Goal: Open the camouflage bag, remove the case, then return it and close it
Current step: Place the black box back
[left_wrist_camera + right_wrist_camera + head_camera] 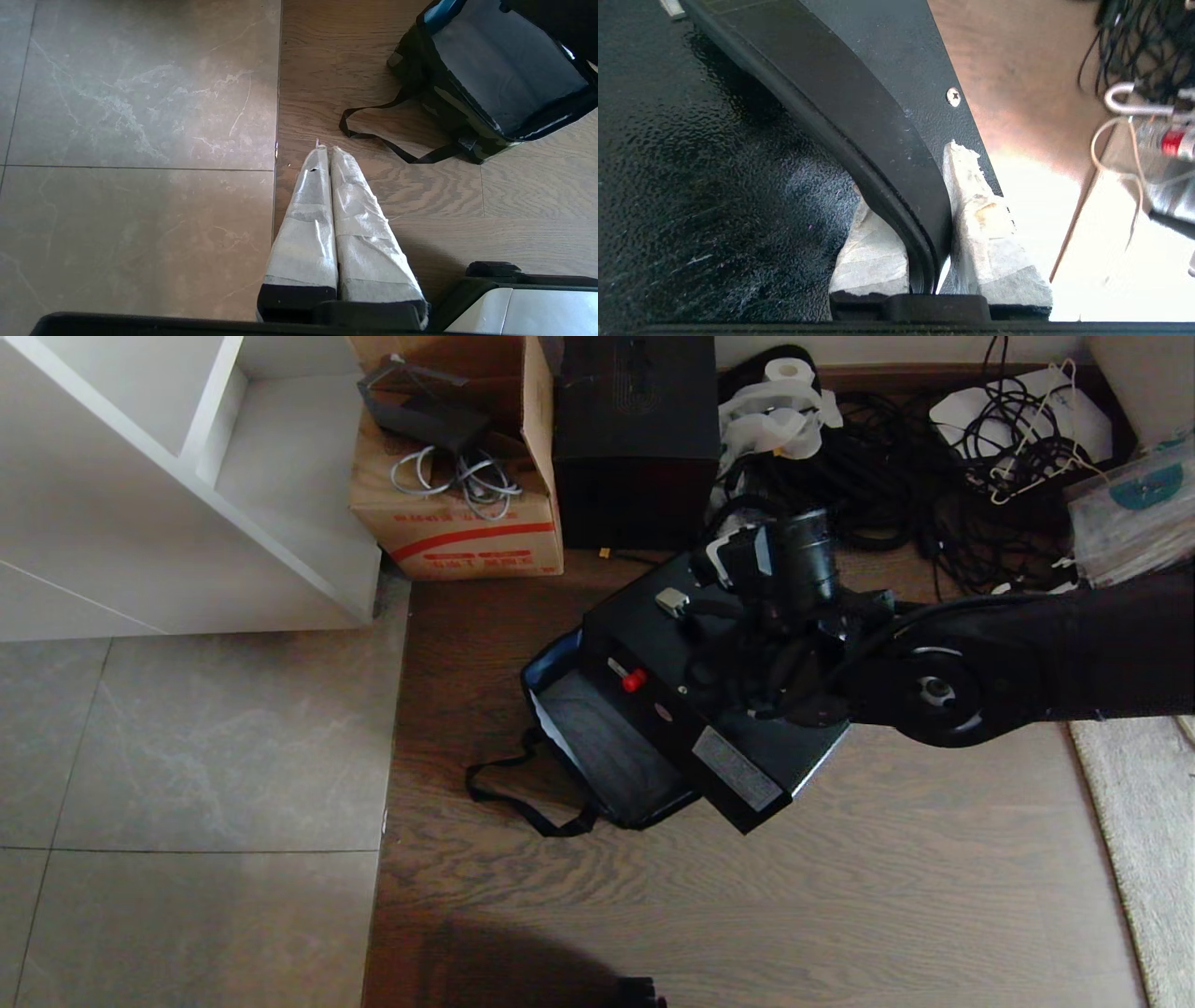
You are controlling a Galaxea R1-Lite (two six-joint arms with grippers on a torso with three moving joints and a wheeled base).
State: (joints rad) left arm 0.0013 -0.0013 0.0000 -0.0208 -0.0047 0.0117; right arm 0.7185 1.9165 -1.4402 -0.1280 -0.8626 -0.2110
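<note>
The right gripper (924, 224) pinches the case's handle (859, 121), holding the case (709, 709) tilted over the open camouflage bag (597, 747); the left gripper (325, 149), pressed together, hangs above bare floor (140, 116).

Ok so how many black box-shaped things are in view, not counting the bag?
2. The case hangs over the open camouflage bag, its handle clamped in the right gripper. A taller black box stands by the wall. The cable pile might hide others.

Case (709, 709) above the open camouflage bag (597, 747); cardboard box (457, 513) behind, leftward.
</note>
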